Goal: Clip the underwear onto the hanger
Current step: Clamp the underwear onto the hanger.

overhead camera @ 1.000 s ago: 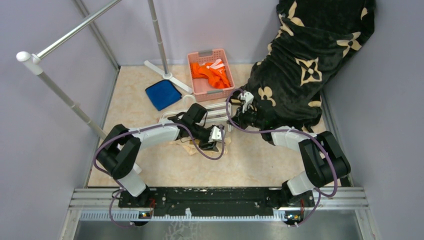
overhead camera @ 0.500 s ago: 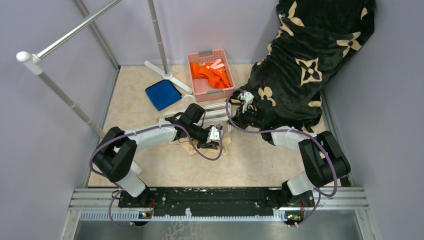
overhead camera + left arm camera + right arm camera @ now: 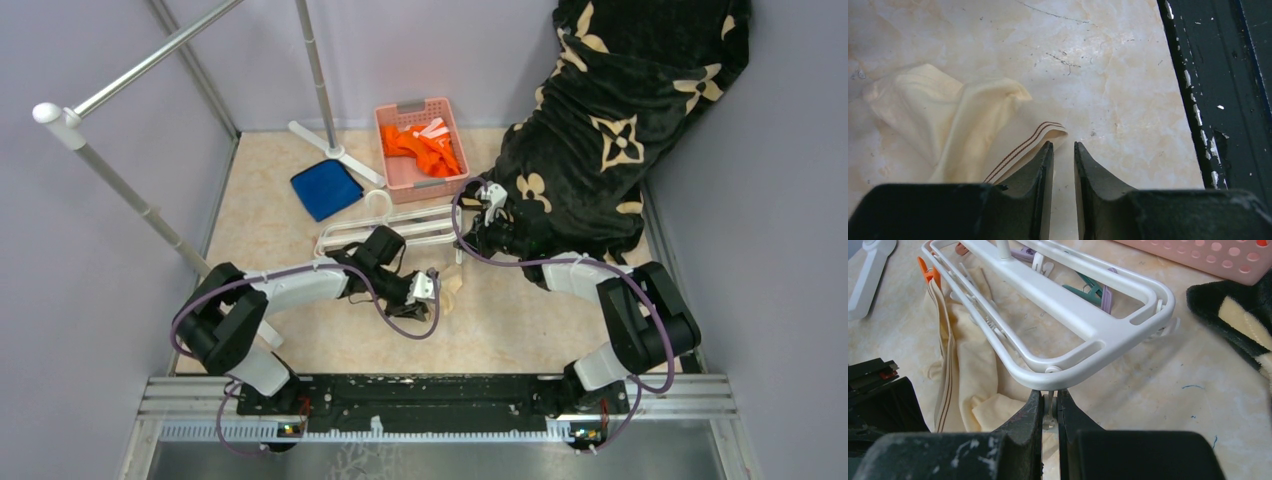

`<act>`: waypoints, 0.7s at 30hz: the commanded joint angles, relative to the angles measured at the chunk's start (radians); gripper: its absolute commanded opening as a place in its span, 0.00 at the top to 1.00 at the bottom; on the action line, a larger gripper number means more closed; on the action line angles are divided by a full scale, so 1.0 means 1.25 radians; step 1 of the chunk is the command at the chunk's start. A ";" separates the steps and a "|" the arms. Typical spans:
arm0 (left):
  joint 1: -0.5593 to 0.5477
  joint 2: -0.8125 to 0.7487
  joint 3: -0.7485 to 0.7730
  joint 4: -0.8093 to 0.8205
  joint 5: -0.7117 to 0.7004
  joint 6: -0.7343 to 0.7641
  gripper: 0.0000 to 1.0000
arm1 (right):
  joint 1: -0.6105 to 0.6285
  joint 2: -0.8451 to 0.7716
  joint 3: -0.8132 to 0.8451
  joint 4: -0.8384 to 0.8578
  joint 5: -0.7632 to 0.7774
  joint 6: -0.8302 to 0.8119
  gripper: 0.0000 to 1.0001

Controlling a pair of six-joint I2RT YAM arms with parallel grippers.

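At the near middle of the table (image 3: 1128, 75), my left gripper (image 3: 1063, 145) has drawn back toward its base over the last second. From above, the hanger (image 3: 400, 222) now shows its hook and near bars, which the arm covered before. The underwear (image 3: 948, 120) lies crumpled on the table just beside that gripper, on the near side of the hanger, with its striped waistband end running under the left finger. The jaws stand only a slim gap apart, and they pinch no fabric.

My right gripper (image 3: 1049, 392) has not moved. It is clamped on a small white clip (image 3: 1049, 412) dangling from the hanger's near end. I read this as the clip being held ready while the left re-grips — the waistband edge must still come up to it.
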 commanded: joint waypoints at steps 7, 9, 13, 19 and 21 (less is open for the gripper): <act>-0.017 -0.081 0.019 -0.031 -0.023 0.000 0.67 | 0.007 -0.004 0.020 0.055 -0.019 -0.004 1.00; -0.017 -0.114 0.030 -0.038 -0.023 0.006 0.66 | 0.008 -0.005 0.020 0.055 -0.019 -0.005 1.00; -0.017 -0.170 0.026 -0.040 -0.022 0.040 0.63 | 0.008 -0.002 0.021 0.058 -0.021 -0.004 1.00; -0.015 -0.152 0.009 0.033 -0.085 0.081 0.56 | 0.008 -0.003 0.020 0.059 -0.022 -0.003 1.00; -0.011 -0.126 0.017 0.057 -0.081 0.087 0.55 | 0.008 -0.003 0.021 0.058 -0.022 -0.004 1.00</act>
